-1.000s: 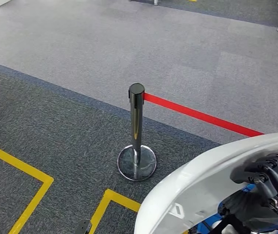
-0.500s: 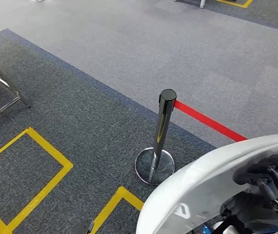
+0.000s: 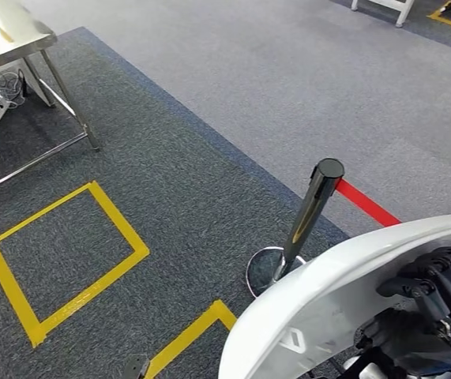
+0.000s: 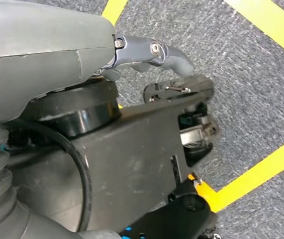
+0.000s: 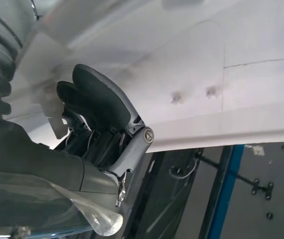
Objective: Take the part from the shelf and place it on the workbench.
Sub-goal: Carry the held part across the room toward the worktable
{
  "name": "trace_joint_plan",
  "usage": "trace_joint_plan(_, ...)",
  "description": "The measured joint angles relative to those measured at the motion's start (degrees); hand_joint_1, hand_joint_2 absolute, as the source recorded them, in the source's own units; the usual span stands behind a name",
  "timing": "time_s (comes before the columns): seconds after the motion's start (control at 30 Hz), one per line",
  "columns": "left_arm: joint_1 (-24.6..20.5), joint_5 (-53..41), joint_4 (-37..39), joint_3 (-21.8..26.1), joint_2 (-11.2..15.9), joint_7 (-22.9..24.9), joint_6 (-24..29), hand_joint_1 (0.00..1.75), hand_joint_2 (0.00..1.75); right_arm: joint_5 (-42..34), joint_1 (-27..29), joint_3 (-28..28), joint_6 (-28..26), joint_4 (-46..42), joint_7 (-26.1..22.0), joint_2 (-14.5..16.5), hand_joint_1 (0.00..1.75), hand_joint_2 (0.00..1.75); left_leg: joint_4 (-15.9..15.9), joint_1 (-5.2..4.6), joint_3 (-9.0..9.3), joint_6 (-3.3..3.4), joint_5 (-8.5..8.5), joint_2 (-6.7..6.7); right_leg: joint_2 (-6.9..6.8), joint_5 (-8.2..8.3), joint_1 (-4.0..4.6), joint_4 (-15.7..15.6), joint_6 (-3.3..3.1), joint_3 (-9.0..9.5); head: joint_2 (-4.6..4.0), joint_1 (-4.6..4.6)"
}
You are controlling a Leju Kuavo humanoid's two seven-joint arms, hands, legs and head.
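Head view: the right hand (image 3: pixel 443 296) is entering at about 4 o'clock, its dark fingers (image 3: pixel 449 276) lying together and curling over the upper face of the large white curved part (image 3: pixel 330 304). The part is sitting low in the picture, from 6 o'clock across to 3 o'clock, carried in front of the robot's body and above the carpet. Its pale rim is arching up toward the right edge, and a small grey emblem is showing near its lower left end.

Right wrist view: the right hand (image 5: pixel 99 129) is pressing against the smooth white surface of the part (image 5: pixel 193 74), with the thick grey finger bent back at its joint and the darker fingers bunched close behind; the hand is clamping the part between thumb and fingers.

Left wrist view: the left hand (image 4: pixel 147 52) is hanging beside dark parts of the robot, its thumb extended over the carpet with its tip bent down. Whether its fingers are apart or together cannot be told.

Surroundings, head view: a chrome barrier post (image 3: pixel 309 217) is standing at about 4 o'clock, just behind the part's rim, with a red belt (image 3: pixel 366 203) running off toward 3 o'clock. Yellow floor tape (image 3: pixel 62 260) is forming a rectangle at 8 o'clock. A metal table (image 3: pixel 8 35) is occupying the 10 o'clock corner.
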Motion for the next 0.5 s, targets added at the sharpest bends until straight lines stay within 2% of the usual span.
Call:
trace_joint_plan(0.03, 0.1, 0.0, 0.0, 0.0, 0.0, 0.0, 0.0, 0.00, 1.75, 0.0, -0.1, 0.0, 0.0, 0.0, 0.0, 0.0, 1.75, 1.75, -0.3, 0.17, 0.19, 0.32, 0.08, -0.60, 0.84, -0.47, -0.09, 0.4, 0.29, -0.07, 0.00, 0.10)
trace_joint_plan(0.07, 0.1, 0.0, 0.0, 0.0, 0.0, 0.0, 0.0, 0.00, 1.75, 0.0, -0.1, 0.0, 0.0, 0.0, 0.0, 0.0, 1.75, 1.75, -0.5, 0.37, 0.39, 0.67, 0.18, -1.21, 2.27, -1.38, -0.17, 1.8, 0.54, -0.67, 0.00, 0.22)
trace_joint_plan(0.13, 0.0, 0.0, 0.0, 0.0, -0.1, -0.1, 0.0, 0.00, 1.75, 0.0, -0.2, 0.1, 0.0, 0.0, 0.0, -0.1, 1.75, 1.75, -0.7, 0.56, 0.59, 1.12, 0.24, -2.38, 5.67, -4.38, -0.27, 8.4, 0.78, -4.06, 0.00, 0.55)
trace_joint_plan(0.17, -0.1, 0.0, 0.0, 0.0, -0.2, -0.1, -0.1, 0.00, 1.75, 0.0, -0.2, 0.1, 0.0, 0.0, 0.0, -0.1, 1.75, 1.75, -0.7, 0.54, 0.59, 1.27, 0.20, -3.07, 6.40, -5.76, -0.26, 12.6, 0.81, -6.44, 0.00, 0.63)
trace_joint_plan(0.2, -0.1, 0.0, 0.0, 0.0, -0.2, -0.1, -0.1, 0.00, 1.75, 0.0, -0.2, 0.1, 0.0, 0.1, 0.0, -0.1, 1.75, 1.75, -0.7, 0.52, 0.63, 1.33, 0.16, -3.83, 6.67, -6.33, -0.25, 15.6, 0.81, -8.44, 0.00, 0.67)
trace_joint_plan(0.23, -0.1, 0.0, 0.0, 0.0, -0.3, -0.1, -0.1, 0.00, 1.75, 0.0, -0.2, 0.1, 0.0, 0.1, 0.0, -0.1, 1.75, 1.75, -0.7, 0.50, 0.72, 1.37, 0.11, -4.65, 6.76, -5.71, -0.24, 16.7, 0.77, -9.56, -0.01, 0.68)
trace_joint_plan(0.27, -0.1, 0.0, 0.0, 0.0, -0.3, -0.1, -0.1, 0.00, 1.75, 0.0, -0.2, 0.1, 0.0, 0.1, 0.0, -0.1, 1.75, 1.75, -0.7, 0.51, 0.86, 1.36, 0.05, -5.53, 6.88, -3.95, -0.25, 15.4, 0.69, -9.53, -0.01, 0.69)
trace_joint_plan(0.3, -0.1, 0.0, 0.0, 0.0, -0.3, -0.1, -0.1, 0.00, 1.75, 0.0, -0.2, 0.1, 0.0, 0.1, 0.0, -0.1, 1.75, 1.75, -0.7, 0.54, 1.03, 1.27, -0.03, -6.41, 7.33, -1.41, -0.30, 12.0, 0.58, -8.41, -0.01, 0.69)
trace_joint_plan(0.33, -0.1, 0.0, 0.0, 0.0, -0.3, -0.1, -0.1, 0.00, 1.75, 0.0, -0.2, 0.1, 0.0, 0.1, 0.0, -0.1, 1.75, 1.75, -0.6, 0.60, 1.15, 1.13, -0.14, -7.25, 8.51, 0.77, -0.40, 8.1, 0.42, -6.87, -0.01, 0.70)
trace_joint_plan(0.37, -0.2, 0.0, 0.0, 0.0, -0.4, -0.1, -0.1, 0.00, 1.75, 0.0, -0.2, 0.1, 0.0, 0.1, 0.0, -0.1, 1.75, 1.75, -0.4, 0.58, 1.12, 0.91, -0.28, -8.04, 9.82, 2.16, -0.57, 4.4, 0.24, -5.24, -0.01, 0.68)
trace_joint_plan(0.4, -0.2, 0.0, 0.0, 0.0, -0.4, -0.1, -0.1, 0.00, 1.75, 0.0, -0.2, 0.1, 0.0, 0.2, 0.0, -0.1, 1.75, 1.75, -0.3, 0.66, 0.94, 0.59, -0.33, -8.72, 10.93, 2.80, -0.64, 2.1, 0.00, -4.12, -0.01, 0.66)
trace_joint_plan(0.43, -0.2, 0.0, 0.0, 0.0, -0.4, -0.1, -0.1, 0.00, 1.75, 0.0, -0.3, 0.1, 0.0, 0.2, 0.0, -0.1, 1.75, 1.75, -0.2, 0.76, 0.68, 0.23, -0.31, -9.33, 11.57, 2.68, -0.62, 1.1, -0.29, -3.59, 0.00, 0.64)
trace_joint_plan(0.5, -0.1, 0.1, 0.0, 0.0, -0.3, -0.1, -0.1, 0.00, 1.75, 0.0, -0.4, 0.2, 0.0, 0.2, 0.0, -0.1, 1.75, 1.75, -0.3, 1.01, 0.28, -0.52, -0.18, -10.31, 10.68, 2.65, -0.53, 0.7, -0.93, -3.26, 0.01, 0.63)
